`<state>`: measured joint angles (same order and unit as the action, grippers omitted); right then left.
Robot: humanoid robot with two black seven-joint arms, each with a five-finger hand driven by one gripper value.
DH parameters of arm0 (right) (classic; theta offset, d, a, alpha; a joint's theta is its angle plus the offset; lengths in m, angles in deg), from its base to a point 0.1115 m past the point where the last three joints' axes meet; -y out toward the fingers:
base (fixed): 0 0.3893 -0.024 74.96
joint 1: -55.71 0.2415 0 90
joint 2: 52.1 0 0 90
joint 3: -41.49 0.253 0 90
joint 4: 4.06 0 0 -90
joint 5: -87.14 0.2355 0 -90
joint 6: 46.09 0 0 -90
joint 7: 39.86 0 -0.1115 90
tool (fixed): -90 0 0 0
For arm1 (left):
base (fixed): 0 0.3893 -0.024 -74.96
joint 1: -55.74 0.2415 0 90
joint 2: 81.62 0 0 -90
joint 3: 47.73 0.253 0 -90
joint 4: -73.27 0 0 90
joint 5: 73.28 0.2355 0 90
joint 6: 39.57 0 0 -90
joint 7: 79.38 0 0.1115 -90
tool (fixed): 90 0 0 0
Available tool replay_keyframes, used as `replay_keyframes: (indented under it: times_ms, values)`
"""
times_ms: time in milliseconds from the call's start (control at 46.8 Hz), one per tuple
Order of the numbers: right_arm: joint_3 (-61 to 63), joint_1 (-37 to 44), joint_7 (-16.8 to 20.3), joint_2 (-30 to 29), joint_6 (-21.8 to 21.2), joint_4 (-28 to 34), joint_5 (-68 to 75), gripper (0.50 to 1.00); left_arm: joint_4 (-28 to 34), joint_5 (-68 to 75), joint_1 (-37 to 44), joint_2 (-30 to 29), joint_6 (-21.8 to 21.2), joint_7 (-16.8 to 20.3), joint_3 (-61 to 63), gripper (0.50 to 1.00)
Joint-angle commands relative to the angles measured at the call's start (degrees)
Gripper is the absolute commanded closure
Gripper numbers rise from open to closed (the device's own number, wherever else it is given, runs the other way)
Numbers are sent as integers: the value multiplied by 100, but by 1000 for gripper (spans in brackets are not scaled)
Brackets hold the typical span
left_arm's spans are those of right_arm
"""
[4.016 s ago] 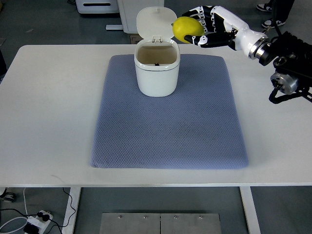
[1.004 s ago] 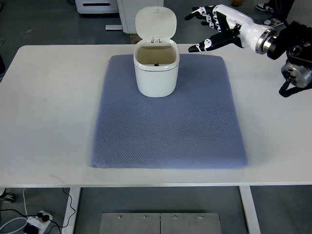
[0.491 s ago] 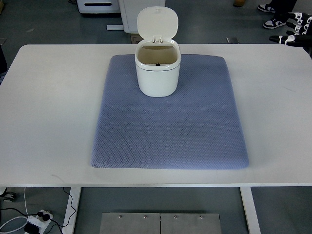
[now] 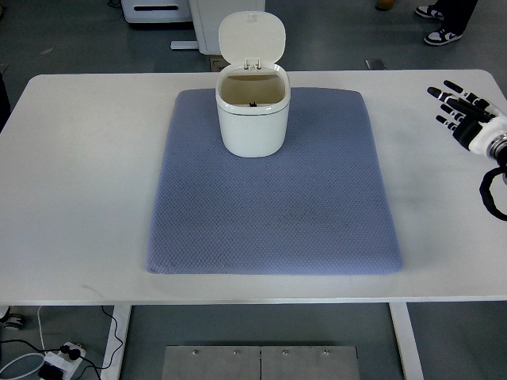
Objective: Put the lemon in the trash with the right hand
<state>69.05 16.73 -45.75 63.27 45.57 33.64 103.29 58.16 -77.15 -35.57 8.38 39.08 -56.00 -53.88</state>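
Observation:
A white trash bin (image 4: 252,119) stands at the back of the blue mat (image 4: 273,198) with its lid flipped up. Its opening shows a beige inside; no lemon is visible anywhere in the top view. My right hand (image 4: 458,107) lies low over the table near the right edge, far from the bin, open with its fingers spread and holding nothing. The left arm is out of the picture.
The mat lies on a white table (image 4: 79,174). A person's shoes (image 4: 440,24) show on the floor behind the table's far right corner. A white cabinet base (image 4: 158,9) stands behind the table.
The lemon, held near the bin's lid four seconds ago, is gone from the hand. The right hand opened, drew back to the right and came down near the table's right edge.

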Motion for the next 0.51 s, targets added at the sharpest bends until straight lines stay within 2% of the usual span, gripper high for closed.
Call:
replay_keyframes:
  times_ms: [0, 128, 491]
  values:
    - [92, -13, -18, -216, -8, -227, -15, 500, 0, 0, -1, 0, 1, 0, 0, 500]
    - [83, -4, -62, -401, -96, -430, -50, 500, 0, 0, -1, 0, 1, 0, 0, 500]
    - [65, 22, -299, -471, -210, -421, -622, 500, 0, 0, -1, 0, -8, 0, 0, 500]
